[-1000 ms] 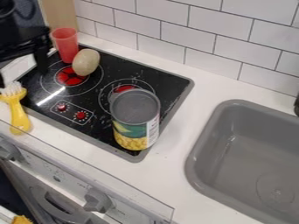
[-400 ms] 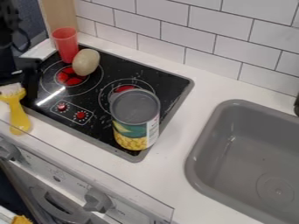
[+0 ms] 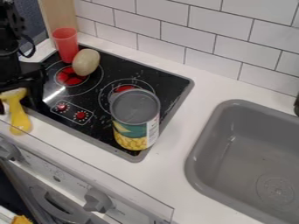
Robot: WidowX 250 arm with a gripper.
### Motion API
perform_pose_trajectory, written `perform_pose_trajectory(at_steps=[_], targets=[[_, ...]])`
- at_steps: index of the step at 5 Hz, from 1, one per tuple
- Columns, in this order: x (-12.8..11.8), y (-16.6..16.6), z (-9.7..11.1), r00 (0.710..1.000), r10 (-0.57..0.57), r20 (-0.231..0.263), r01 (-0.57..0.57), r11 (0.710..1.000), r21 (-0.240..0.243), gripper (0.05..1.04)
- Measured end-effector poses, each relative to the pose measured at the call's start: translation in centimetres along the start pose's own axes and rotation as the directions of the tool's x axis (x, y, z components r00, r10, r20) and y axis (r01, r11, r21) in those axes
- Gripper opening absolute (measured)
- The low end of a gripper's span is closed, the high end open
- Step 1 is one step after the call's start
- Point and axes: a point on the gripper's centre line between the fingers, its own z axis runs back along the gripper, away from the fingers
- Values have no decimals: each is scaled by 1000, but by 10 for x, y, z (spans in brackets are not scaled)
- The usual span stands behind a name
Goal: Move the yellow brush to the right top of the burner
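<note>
Moving the yellow brush (image 3: 20,119) to the right top of the burner (image 3: 143,72) is judged to be at its grasping stage, with no part of the carrying done. The brush lies at the left of the view, its handle on the white table (image 3: 175,148) and its head beside the burner's left edge. The black gripper (image 3: 19,106) is placed low over the head, its fingers (image 3: 36,92) apart, one to either side of it; no firm hold can be made out.

Left to be done, it would seem, are the closing on the brush, the lift, the carry across the burner, the lowering near its upper right corner and the release. On the way, the tall can (image 3: 135,118) and the beige, egg-shaped object (image 3: 86,62) would need to be cleared, since either might be knocked by a low-carried handle.
</note>
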Motion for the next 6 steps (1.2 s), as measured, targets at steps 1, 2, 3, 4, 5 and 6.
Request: perform_pose_trajectory(at_steps=[1,2,3,4,5,6], targets=[[1,-2,-2,1000,24,21,-23,1000,-19,691],[2,-3,-2,999,40,26,-40,999,-22,518],[-3,-2,-1,999,38,20,-38,999,-29,315],[-8,3,20,996,73,55,-69,995,-74,314],[-9,4,42,993,91,81,-84,993,-87,313],[-13,-18,74,991,114,75,-103,986,-134,313]])
